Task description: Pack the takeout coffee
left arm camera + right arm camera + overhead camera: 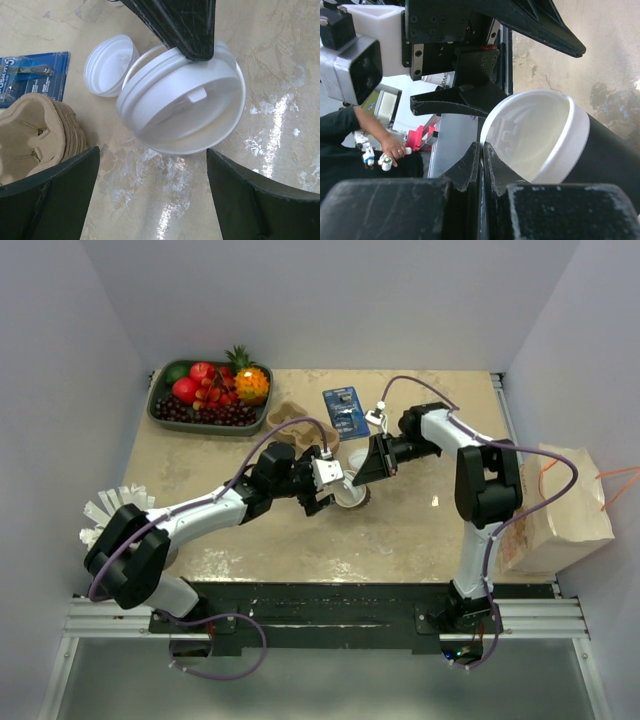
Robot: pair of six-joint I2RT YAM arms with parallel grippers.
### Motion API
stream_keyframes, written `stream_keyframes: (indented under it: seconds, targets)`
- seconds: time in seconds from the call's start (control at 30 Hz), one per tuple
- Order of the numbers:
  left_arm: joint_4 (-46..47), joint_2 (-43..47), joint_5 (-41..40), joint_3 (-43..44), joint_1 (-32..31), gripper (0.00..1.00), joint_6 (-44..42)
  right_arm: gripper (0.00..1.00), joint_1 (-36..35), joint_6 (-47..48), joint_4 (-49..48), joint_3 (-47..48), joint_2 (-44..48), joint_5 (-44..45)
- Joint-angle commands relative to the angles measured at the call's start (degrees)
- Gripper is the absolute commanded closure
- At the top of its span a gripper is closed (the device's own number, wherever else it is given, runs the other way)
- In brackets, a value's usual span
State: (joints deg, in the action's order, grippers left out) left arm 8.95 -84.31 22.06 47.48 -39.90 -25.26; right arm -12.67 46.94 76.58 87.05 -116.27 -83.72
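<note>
Right gripper [481,146] clamps the rim of the white lid [185,110]. Left gripper [152,155] gapes open beside it.

A dark tray [158,412] of fruit [215,390] sits at ten o'clock on the beige desk [420,530]; a blue blister pack [343,408] lies at twelve; a brown paper bag [555,510] stands at three, past the desk's edge; a moulded-pulp carrier [35,135] lies just beside the pack, a small white lid [110,65] near it.

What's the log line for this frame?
left gripper: open, facing cup | right gripper: shut on lid | lid: tilted over cup
</note>
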Motion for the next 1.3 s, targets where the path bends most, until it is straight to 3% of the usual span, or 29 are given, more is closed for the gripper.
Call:
stream_keyframes:
  seconds: [0.0, 0.37, 0.8, 1.27]
  targets:
    - [1.6, 1.0, 0.1, 4.6, -0.3, 0.09, 5.6, 0.95, 0.4, -0.1, 6.7, 1.6, 2.5, -7.8]
    - [0.2, 3.5, 1.5, 3.8, -0.2, 0.09, 12.9, 0.95, 0.8, -3.2, 5.7, 2.4, 2.1, -7.8]
    - [-1.0, 4.5, 3.5, 4.3, -0.2, 0.09, 10.7, 0.94, 0.9, -12.0, 0.9, 1.6, 2.8, -7.8]
    - [-3.0, 5.3, 11.2, 5.2, -0.3, 0.08, 7.2, 0.94, -0.8, -21.0, -4.9, -2.8, 3.3, -7.8]
